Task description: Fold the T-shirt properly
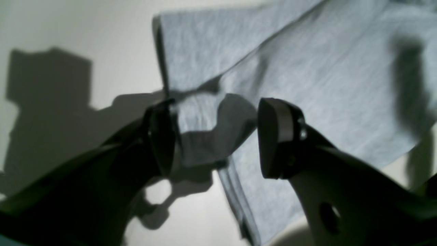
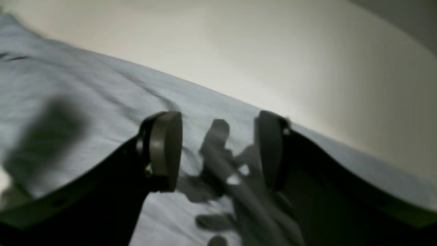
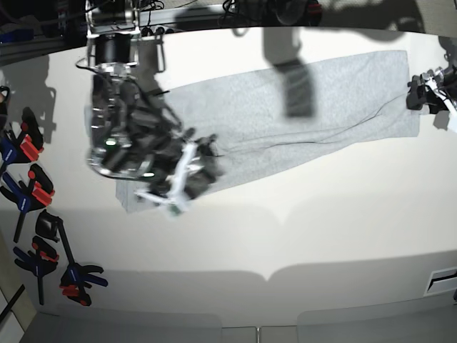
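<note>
While the T-shirt lies in a long folded band across the surface, both tools are seen released: left tool straddles its corner, right tool just above it. Edges should be aligned before regrasping.

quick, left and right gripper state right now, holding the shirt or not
left gripper: open, jaws either side of a T-shirt corner, not clamped.
right gripper: open, empty, above the T-shirt.
</note>
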